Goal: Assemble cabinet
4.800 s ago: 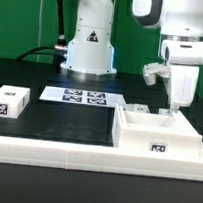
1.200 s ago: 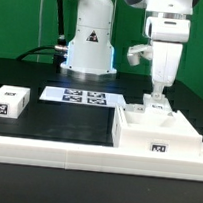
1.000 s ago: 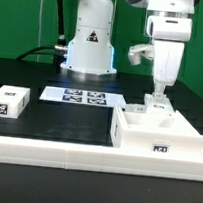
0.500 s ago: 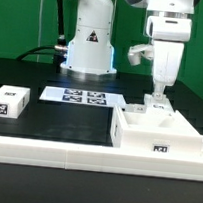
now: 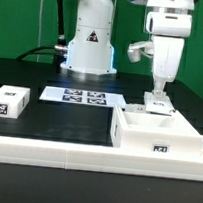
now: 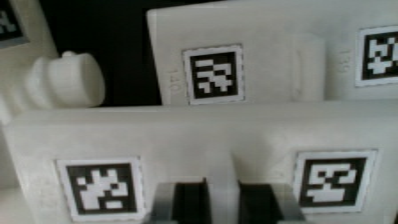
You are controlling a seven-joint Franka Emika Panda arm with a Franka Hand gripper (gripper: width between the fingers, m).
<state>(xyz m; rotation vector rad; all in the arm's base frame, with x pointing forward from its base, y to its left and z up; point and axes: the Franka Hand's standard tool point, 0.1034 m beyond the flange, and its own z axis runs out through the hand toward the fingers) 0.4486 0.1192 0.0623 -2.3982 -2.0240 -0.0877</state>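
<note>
1 cabinet [image 5: 146, 144], 1 sm. tagged block [image 5: 9, 103], 1 pincer [image 5: 157, 97]

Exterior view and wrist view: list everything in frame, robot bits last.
cabinet: one, white, tagged, on the table at the exterior view's right.
small block: one, white, tagged, exterior view's left.
marker board: one, white, four tags, flat mid-table.
table: one, black.
ledge: one, white, along the near edge.
tagged panels: at least two, white, close-up in wrist view.
robot base: one, white, triangle sticker, behind the marker board.
end effector: one, white, above the cabinet's rear; open or shut unclear.
</note>
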